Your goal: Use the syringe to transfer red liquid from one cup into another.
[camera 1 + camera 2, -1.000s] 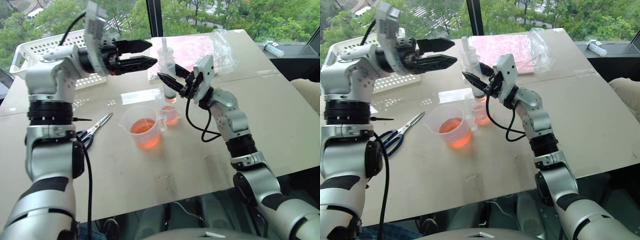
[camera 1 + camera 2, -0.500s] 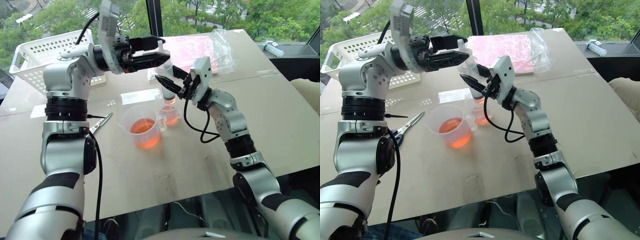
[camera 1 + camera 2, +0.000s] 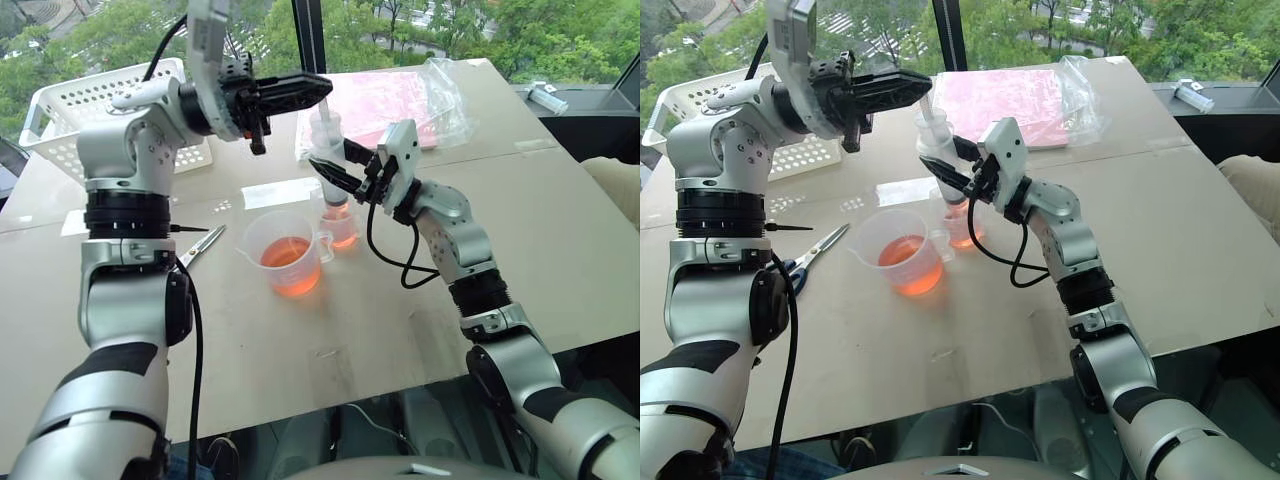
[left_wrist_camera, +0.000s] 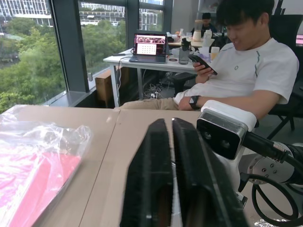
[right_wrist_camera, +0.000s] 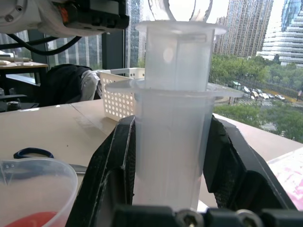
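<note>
Gripping ribbed translucent syringe (image 5: 173, 127), plunger seemingly pinched

Bright daylight enters through the windows (image 3: 400, 25) along the top of the frame. The pale surface (image 3: 560, 230) shows soft glare patches at centre left. Shadows are faint. The left wrist view's close claw (image 4: 170, 179) looks blurred.

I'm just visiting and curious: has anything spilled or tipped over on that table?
Nothing stands out. The larger beaker and the smaller cup stand upright with red liquid inside, and the table around them looks dry.
</note>
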`<action>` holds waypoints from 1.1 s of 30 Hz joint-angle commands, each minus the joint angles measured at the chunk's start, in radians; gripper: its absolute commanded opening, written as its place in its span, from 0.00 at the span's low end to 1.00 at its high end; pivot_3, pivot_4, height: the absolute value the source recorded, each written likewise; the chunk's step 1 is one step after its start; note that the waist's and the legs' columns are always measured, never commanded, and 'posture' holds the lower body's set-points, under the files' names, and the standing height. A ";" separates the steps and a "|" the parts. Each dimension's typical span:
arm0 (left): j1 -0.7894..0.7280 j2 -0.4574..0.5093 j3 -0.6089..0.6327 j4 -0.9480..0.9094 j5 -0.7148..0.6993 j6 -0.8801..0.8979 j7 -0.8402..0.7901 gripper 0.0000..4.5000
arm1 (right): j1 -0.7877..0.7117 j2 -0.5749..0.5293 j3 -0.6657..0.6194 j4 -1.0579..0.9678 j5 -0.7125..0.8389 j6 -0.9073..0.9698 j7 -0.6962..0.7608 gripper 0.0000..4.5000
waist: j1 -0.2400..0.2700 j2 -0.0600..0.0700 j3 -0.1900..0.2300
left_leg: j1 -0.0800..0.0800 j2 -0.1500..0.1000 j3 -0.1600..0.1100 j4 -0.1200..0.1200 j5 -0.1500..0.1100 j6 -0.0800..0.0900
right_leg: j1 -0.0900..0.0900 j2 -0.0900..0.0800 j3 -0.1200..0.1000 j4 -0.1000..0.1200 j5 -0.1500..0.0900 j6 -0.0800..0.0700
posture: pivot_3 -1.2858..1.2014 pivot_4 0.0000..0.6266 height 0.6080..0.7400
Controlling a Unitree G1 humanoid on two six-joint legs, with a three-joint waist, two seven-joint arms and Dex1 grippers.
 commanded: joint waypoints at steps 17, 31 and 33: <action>0.013 -0.005 0.005 -0.038 -0.004 0.012 0.008 0.02 | -0.051 0.018 -0.019 -0.035 0.014 -0.037 0.004 0.34 | 0.000 0.000 0.000 | 0.000 0.000 0.000 0.000 0.000 0.000 | 0.000 0.000 0.000 0.000 0.000 0.000 | 0.52 0.24 1.00; -0.049 0.063 0.058 0.050 -0.026 0.056 -0.017 0.13 | -0.052 0.020 -0.028 -0.032 0.014 -0.039 0.008 0.34 | -0.002 0.000 0.000 | 0.000 0.000 0.000 0.001 0.000 0.000 | 0.000 0.001 0.000 0.001 0.000 0.000 | 0.52 0.24 1.00; -0.046 0.067 0.056 0.058 -0.014 0.038 -0.018 0.28 | -0.052 0.020 -0.028 -0.032 0.015 -0.039 0.009 0.34 | -0.001 0.000 0.000 | 0.000 0.000 0.000 0.001 0.000 0.000 | 0.000 0.001 0.000 0.001 0.000 0.000 | 0.52 0.24 1.00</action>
